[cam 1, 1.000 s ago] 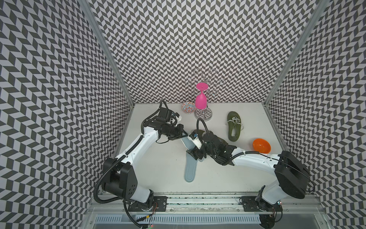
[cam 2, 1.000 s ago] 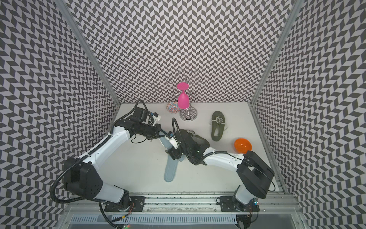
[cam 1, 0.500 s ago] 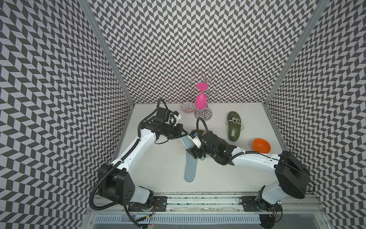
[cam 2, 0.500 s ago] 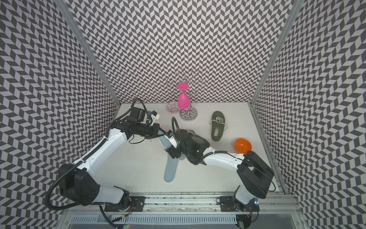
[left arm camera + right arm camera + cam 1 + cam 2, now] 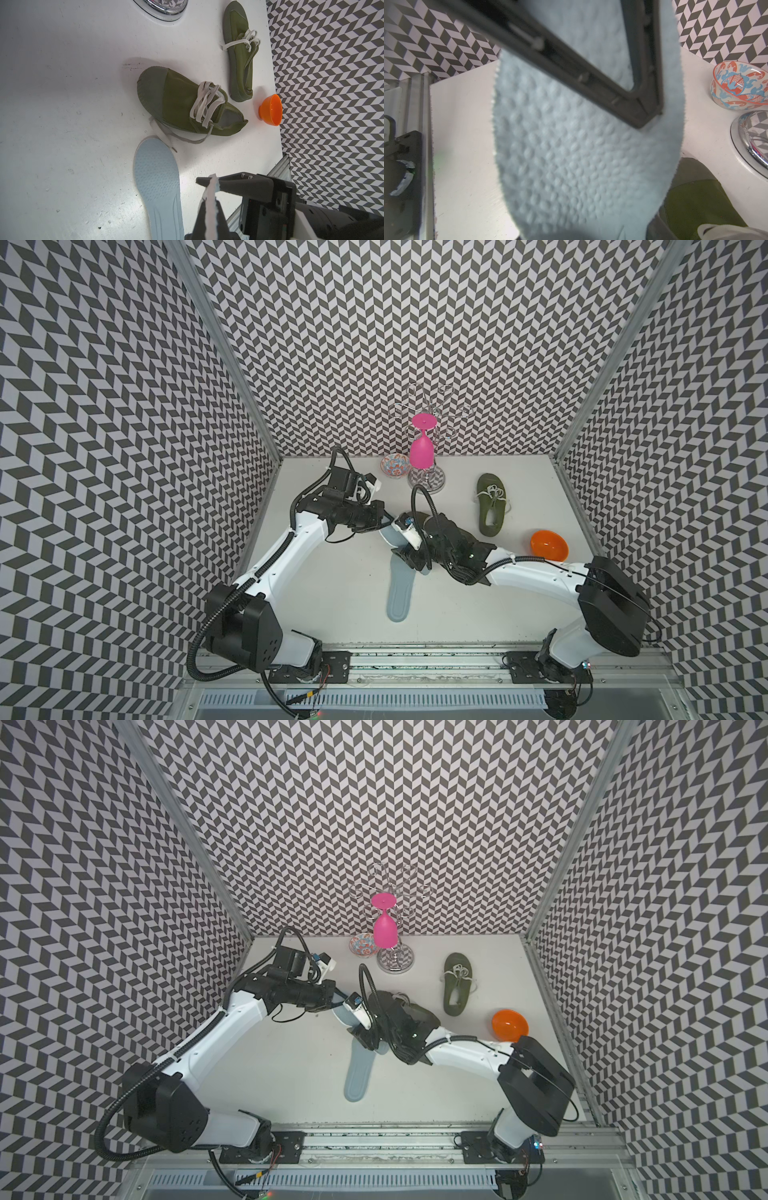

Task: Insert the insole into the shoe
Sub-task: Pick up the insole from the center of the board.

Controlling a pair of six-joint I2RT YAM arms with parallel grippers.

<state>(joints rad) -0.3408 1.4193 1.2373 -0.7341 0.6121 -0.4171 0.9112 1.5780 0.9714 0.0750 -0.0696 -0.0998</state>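
My left gripper [image 5: 209, 187] is shut on a pale blue insole [image 5: 211, 199], which shows edge-on between its fingers. In both top views this insole [image 5: 388, 537] hangs above the table between the two grippers. It fills the right wrist view [image 5: 581, 155], with a left finger [image 5: 591, 72] lying across it. My right gripper [image 5: 409, 561] is around the insole's middle; its jaws are part open. An olive shoe [image 5: 182, 104] with white laces lies beside it, mostly under my right arm in the top views [image 5: 415, 516].
A second pale blue insole [image 5: 399, 593] lies flat on the table. Another olive shoe [image 5: 492, 506] and an orange bowl [image 5: 548, 545] sit to the right. At the back stand a patterned bowl [image 5: 395, 466] and a wire rack's base [image 5: 428, 481] with a pink glass [image 5: 422, 448].
Both grippers stay at the raised insole. The left arm's lower links have swung a little to the left. The shoes and the flat insole have not moved.
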